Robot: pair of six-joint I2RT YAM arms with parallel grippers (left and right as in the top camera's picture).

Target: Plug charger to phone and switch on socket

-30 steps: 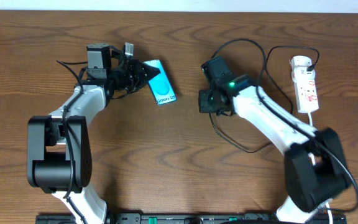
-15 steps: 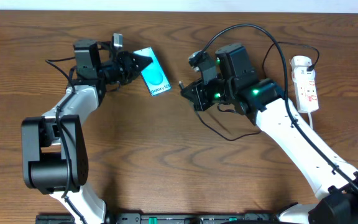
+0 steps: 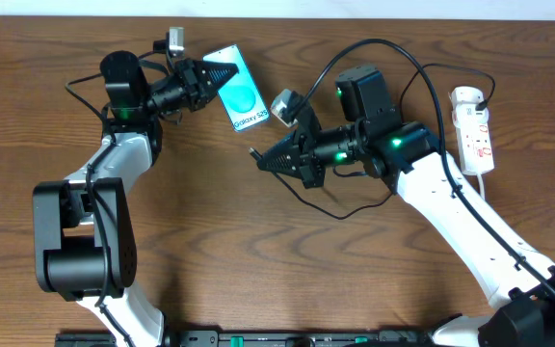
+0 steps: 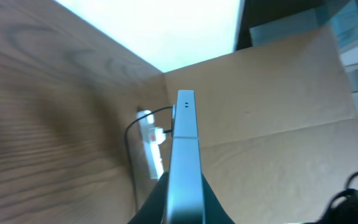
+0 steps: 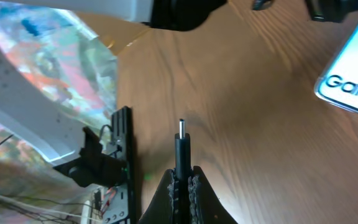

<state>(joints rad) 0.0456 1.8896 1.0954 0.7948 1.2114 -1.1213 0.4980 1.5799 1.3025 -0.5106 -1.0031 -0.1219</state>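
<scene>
Shifted since earlier, flat turquoise phone (image 3: pixel 237 92) hangs near slim black charger (image 5: pixel 181 149) tip.

You're looking at a robotics lab test bench: left arm (image 3: pixel 123 159) & right arm (image 3: pixel 441 183) reaching over a wood-grain table (image 3: pixel 239 251), w/ cardboard screen (image 4: pixel 272 112) standing alongside.

phone (image 3: pixel 242 96) carried farther back, charger tip (image 3: pixel 253 152) swung toward it

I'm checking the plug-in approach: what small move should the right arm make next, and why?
Probably swing the charger tip toward the phone's lettered end. The right fingers grip the charger tip, the left fingers hold the phone, and a gap separates tip from phone.
</scene>
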